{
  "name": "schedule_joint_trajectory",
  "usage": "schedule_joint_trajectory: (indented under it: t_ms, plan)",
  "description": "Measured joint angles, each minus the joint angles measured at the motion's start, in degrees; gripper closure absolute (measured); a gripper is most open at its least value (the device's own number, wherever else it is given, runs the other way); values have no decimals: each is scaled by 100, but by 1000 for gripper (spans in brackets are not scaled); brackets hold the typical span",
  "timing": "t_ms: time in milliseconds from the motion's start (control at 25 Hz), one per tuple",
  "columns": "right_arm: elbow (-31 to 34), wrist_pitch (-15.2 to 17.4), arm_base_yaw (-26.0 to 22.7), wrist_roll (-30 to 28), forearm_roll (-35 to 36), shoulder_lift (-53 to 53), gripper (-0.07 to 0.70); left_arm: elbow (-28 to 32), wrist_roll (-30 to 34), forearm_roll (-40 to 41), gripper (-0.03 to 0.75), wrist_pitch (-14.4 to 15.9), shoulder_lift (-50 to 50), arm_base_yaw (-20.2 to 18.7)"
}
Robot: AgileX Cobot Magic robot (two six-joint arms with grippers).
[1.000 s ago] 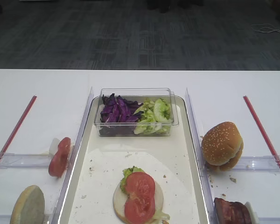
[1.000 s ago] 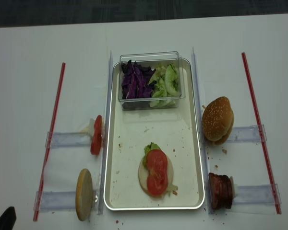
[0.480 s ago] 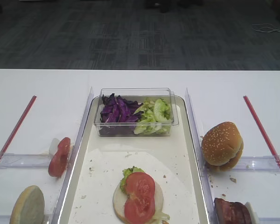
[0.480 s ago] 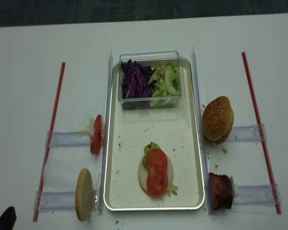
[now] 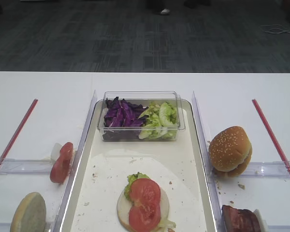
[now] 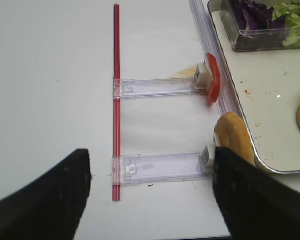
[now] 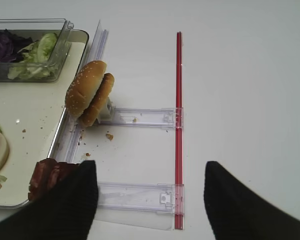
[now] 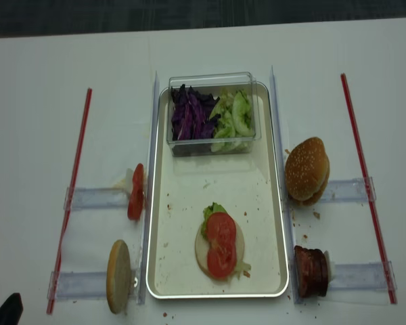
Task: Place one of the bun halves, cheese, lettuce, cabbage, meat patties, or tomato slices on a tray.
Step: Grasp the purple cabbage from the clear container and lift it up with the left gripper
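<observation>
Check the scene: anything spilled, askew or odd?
Mostly tidy. Crumbs are scattered on the tray and on the table below the sesame bun halves. On the tray's stack, two overlapping tomato slices sit on a pale bun base with lettuce poking out on the far side.

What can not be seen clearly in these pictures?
- Dark reddish-brown meat patties: cut off by the bottom edge of the first exterior high view.
- Pale flat bun half standing on edge: partly behind the left gripper's black finger, left wrist view.
- Anything under the red tomato slices: hidden.
</observation>
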Motion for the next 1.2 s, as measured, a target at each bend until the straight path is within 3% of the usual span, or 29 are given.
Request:
schedule_joint_trajectory:
  t_ms: [320,520,1200]
  plan:
    - [0,10,0,0,0,0,164,0,0,0,230,0,0,0]
    - [0,10,0,0,0,0,164,-153,-190,0,235,175,171,0]
    - [0,10,0,0,0,0,164,-1362,-263,10,249,319,3478,0]
